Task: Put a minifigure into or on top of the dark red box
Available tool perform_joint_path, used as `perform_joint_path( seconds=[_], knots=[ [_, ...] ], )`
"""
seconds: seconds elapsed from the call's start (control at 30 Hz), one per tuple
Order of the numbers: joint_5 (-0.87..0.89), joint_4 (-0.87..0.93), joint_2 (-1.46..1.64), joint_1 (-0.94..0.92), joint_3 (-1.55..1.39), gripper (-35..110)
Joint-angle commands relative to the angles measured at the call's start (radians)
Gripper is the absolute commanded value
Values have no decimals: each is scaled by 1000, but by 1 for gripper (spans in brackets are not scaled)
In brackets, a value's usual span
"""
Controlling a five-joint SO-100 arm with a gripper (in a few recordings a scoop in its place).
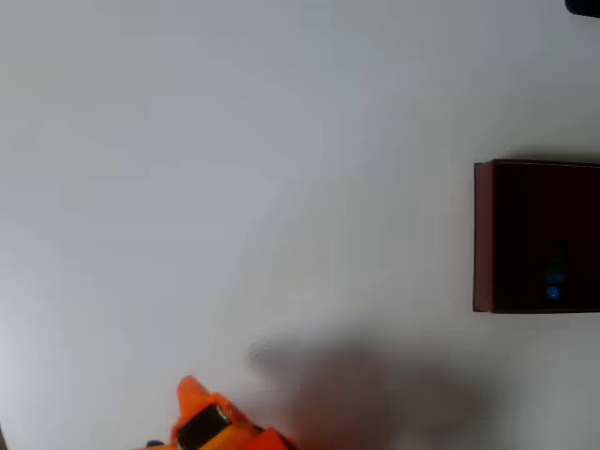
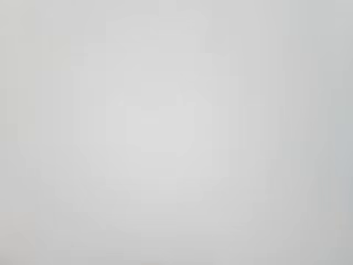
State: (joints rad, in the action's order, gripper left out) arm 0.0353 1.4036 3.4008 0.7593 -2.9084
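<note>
In the overhead view the dark red box point(image 1: 484, 234) sits at the right edge, its maroon left wall showing around a near-black inside. The minifigure point(image 1: 554, 281) lies inside the box near its lower part, a tiny dim shape with a bright blue end. My orange gripper point(image 1: 194, 405) pokes in at the bottom edge, far to the left of the box, with one pointed orange tip visible. The picture does not show how the fingers stand. The wrist view gives a blurred pale grey surface.
The white table point(image 1: 234, 169) spreads wide and bare between the gripper and the box. A soft grey shadow point(image 1: 375, 384) lies on the table right of the gripper. A dark object point(image 1: 585, 6) clips the top right corner.
</note>
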Motion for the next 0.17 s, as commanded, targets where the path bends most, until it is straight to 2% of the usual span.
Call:
perform_joint_path(
  seconds=[0.0,0.13],
  knots=[
    [52,-35,8,25,-58,0],
    [71,-41,3,14,-80,1]
  ],
)
